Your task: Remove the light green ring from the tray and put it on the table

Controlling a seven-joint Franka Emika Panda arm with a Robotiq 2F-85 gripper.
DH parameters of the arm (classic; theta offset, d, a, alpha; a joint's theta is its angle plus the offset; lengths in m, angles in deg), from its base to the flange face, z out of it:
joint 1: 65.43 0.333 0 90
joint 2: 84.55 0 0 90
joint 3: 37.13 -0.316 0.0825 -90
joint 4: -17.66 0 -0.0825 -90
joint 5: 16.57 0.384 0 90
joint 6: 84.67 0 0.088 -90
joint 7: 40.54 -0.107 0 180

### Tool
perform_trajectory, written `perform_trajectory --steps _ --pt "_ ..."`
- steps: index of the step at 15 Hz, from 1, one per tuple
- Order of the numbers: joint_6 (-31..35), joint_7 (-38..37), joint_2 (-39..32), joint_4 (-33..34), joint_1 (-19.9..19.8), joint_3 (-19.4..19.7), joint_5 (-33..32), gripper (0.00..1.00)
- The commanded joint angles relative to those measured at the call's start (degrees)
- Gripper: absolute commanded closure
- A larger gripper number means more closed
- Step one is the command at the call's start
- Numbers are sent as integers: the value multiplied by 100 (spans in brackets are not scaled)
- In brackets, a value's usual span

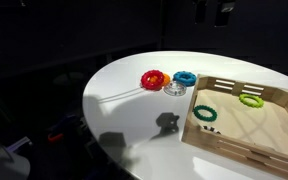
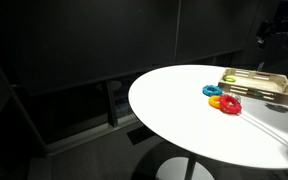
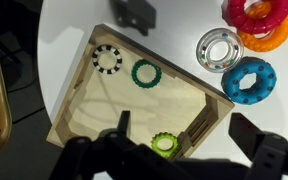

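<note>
Hand: the gripper (image 3: 164,122) hangs high over the tray (image 3: 72,85), its two fingers (image 3: 120,130) spread wide and holding nothing.

Task ring: the light green ring (image 3: 164,144) lies flat on the tray floor, just beside one wall. In the wrist view it sits between the spread fingers but far below them. In an exterior view the same ring (image 1: 251,100) shows against the tray's far wall.

Other rings in the tray: a dark green ring (image 3: 145,72) and a black-and-white ring (image 3: 107,59) lie near each other toward the opposite end, well apart from the light green one.

Rings outside the tray: a clear ring (image 3: 217,48), a blue ring (image 3: 249,80) and a red ring (image 3: 264,12) stacked on an orange one sit together on the table (image 3: 174,28), just beyond one tray corner.

Table: round and white, with bare surface on the side of the tray (image 1: 234,145) away from that cluster. The arm's shadow (image 1: 167,122) falls there.

Done so far: nothing that shows. The ring is untouched and inside the tray, though the hand looks roughly lined up over it.

Left to do: by my reckoning the whole job. The hand must come down, close on the ring, lift it over the low wall and set it on bare table.

Watch for: the wall just beside the ring may crowd one finger on the way down.
</note>
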Motion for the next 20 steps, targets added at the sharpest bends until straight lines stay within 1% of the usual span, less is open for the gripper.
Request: perform_trajectory --steps 1,5,10,13,20 --pt "-186 -73 -420 637 23 141 177 0" --pt "-174 -388 -1046 1236 8 275 94 0" --pt "-375 -614 -2038 2085 39 510 103 0" --pt "-478 -633 -2585 2542 35 642 157 0" --pt "-309 -607 -3571 3347 31 847 159 0"
